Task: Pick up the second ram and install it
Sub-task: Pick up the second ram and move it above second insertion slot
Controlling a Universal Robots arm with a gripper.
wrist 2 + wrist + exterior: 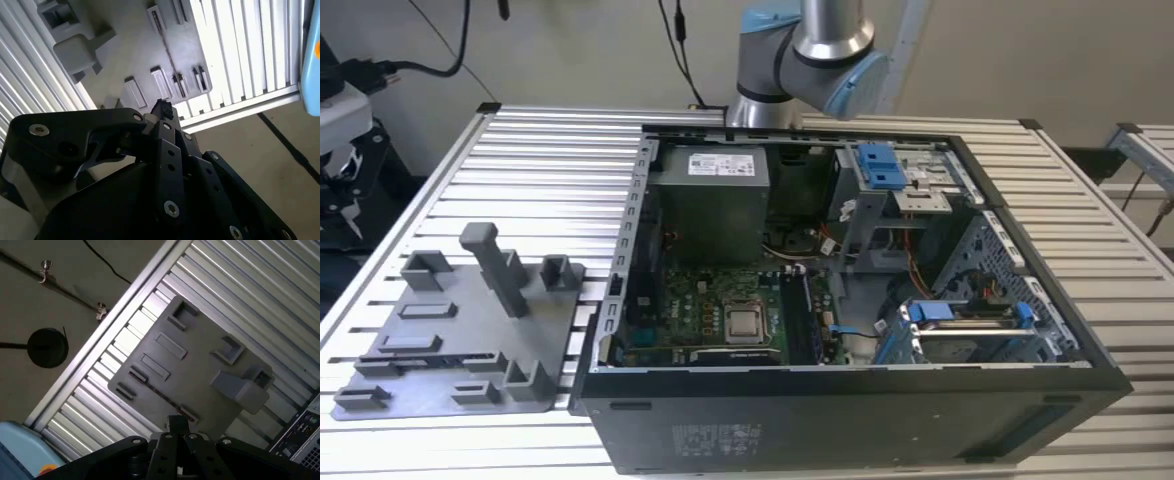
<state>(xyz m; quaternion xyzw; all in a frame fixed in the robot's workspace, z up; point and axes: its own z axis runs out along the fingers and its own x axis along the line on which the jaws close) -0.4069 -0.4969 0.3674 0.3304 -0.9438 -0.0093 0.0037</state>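
The second ram point(161, 393) is a thin dark stick standing on edge in a slot of the grey pegged tray point(200, 365). In the second wrist view the ram point(164, 47) is a dark line across the tray point(125, 55). In the exterior view it is a dark strip point(434, 356) near the tray's point(454, 330) front. My gripper point(176, 421) hangs well above the tray, its black fingers drawn together to one tip with nothing between them; the second wrist view shows the gripper point(162, 106) the same way.
An open computer case point(854, 400) with its motherboard point(720, 310) lies to the exterior view's right of the tray, on a ribbed aluminium table point(547, 160). A tall peg point(494, 265) rises from the tray. Beyond the table edge point(95, 347) is floor with a cable and stand.
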